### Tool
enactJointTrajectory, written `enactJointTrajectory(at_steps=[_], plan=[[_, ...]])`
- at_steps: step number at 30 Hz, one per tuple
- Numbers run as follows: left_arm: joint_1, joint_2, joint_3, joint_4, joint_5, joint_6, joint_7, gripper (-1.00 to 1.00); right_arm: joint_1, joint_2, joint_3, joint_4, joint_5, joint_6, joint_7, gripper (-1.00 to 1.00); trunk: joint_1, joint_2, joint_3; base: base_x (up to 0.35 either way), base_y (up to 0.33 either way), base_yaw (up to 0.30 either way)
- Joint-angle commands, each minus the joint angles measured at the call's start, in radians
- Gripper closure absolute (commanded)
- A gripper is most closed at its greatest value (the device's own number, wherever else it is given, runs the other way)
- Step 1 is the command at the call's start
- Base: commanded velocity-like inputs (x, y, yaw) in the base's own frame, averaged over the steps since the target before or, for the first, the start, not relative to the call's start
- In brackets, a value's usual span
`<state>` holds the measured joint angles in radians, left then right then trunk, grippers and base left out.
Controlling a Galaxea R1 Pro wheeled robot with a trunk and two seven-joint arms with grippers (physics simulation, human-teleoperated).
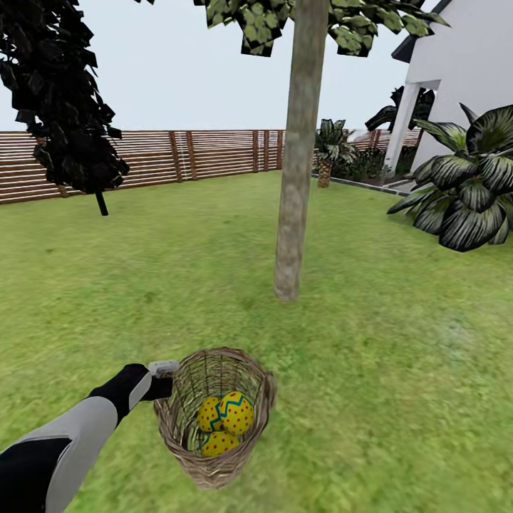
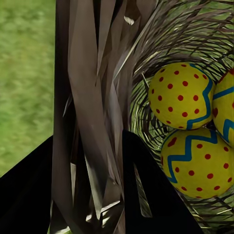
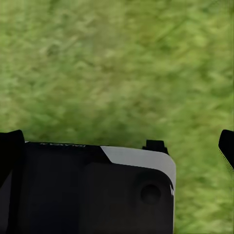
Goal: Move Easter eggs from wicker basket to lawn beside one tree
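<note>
Fingers (image 2: pixel 146 190) of the left gripper (image 1: pixel 165 377) clamp the wicker basket (image 1: pixel 214 456) rim; three Easter eggs (image 1: pixel 235 413) half-hidden inside. Right fingers (image 3: pixel 226 146) apart, cropped.

fence (image 1: pixel 214 153): we see brown slats along the back
house (image 1: pixel 463 64): white, at right
sky (image 1: pixel 185 78): pale, overcast

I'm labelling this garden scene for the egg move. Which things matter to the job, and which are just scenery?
Job:
Easter eggs
wicker basket
lawn
tree
left gripper, jaws astride the basket's wall

Scenery:
fence
white house
palms
dark-leaved tree
</note>
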<state>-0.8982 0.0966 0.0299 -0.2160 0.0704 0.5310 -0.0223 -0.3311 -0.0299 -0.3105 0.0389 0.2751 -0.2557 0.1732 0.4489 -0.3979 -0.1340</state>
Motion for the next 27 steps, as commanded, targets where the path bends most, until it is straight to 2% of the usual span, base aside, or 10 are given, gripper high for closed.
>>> enactJointTrajectory(at_steps=[1,27], plan=[[-0.001,0.0,0.007,-0.002,0.014,0.006,0.0,1.0,-0.002,-0.001,-0.009,0.004,0.007,-0.007,0.002,-1.0,0.001,-0.002,-0.002,0.313,0.0,0.0],[-0.001,0.0,0.007,-0.002,0.013,0.006,0.001,1.0,-0.002,0.0,-0.009,0.004,0.007,-0.004,0.0,-1.0,0.001,-0.002,-0.002,0.313,0.0,0.0]])
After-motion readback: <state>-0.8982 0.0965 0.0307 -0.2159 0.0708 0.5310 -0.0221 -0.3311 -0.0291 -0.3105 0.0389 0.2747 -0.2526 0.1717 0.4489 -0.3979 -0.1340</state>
